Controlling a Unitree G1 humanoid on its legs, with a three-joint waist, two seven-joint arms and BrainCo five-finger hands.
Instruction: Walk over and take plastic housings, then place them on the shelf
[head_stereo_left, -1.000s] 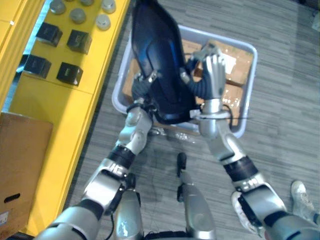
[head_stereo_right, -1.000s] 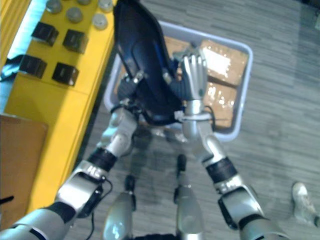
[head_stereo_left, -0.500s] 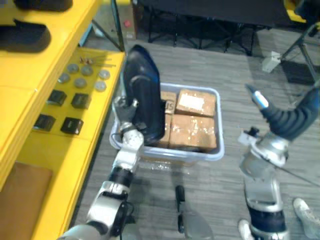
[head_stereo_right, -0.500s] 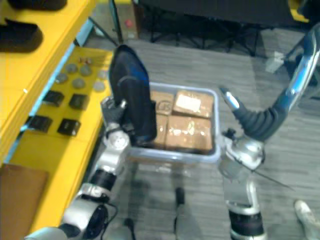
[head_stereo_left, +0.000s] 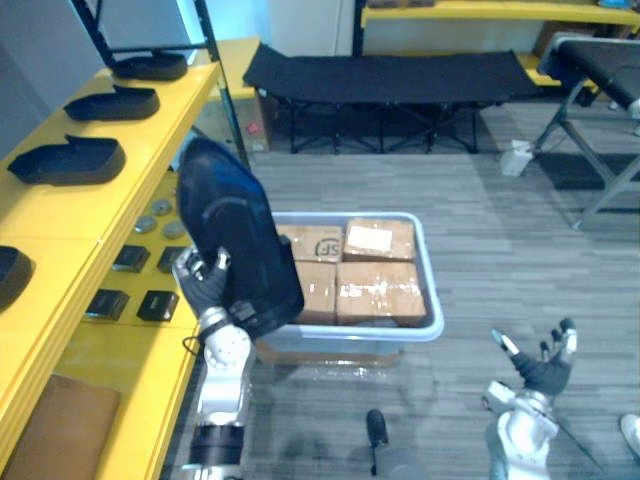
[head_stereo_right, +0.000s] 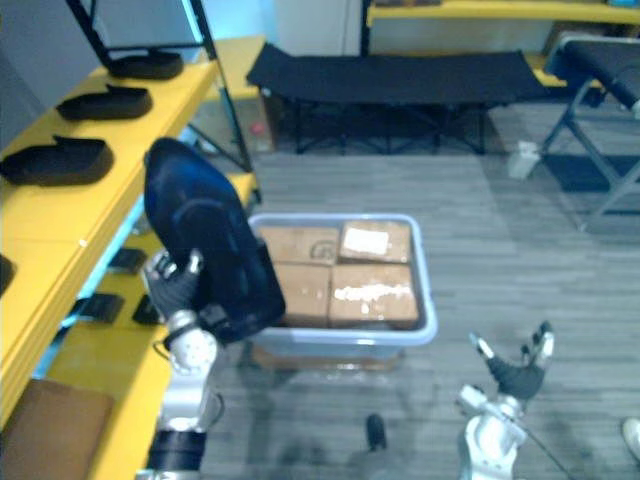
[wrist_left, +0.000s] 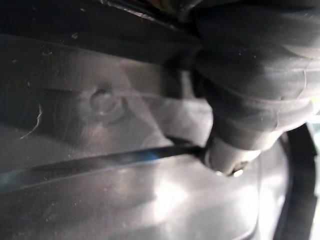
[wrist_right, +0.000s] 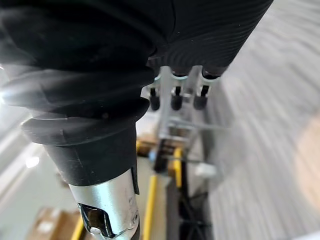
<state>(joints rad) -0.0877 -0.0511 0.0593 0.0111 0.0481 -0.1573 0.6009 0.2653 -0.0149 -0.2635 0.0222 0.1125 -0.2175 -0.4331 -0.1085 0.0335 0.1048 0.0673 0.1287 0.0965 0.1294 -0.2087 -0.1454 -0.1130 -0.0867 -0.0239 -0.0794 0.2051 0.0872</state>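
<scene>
Gripping the black housing (head_stereo_left: 236, 238), left hand (head_stereo_left: 203, 285) sits half hidden

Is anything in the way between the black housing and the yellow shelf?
Nothing visible is. The left hand holds the housing up beside the shelf, open air between. On it lie other housings, with bare yellow between them.

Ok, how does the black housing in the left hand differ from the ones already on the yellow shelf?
Pose: the held housing stands nearly upright, while the shelf housings lie flat. Support: the held housing is gripped at its edge by the curled fingers of the left hand; the shelf housings rest in a row on the yellow shelf, untouched. Shared: all are black plastic shells.
</scene>
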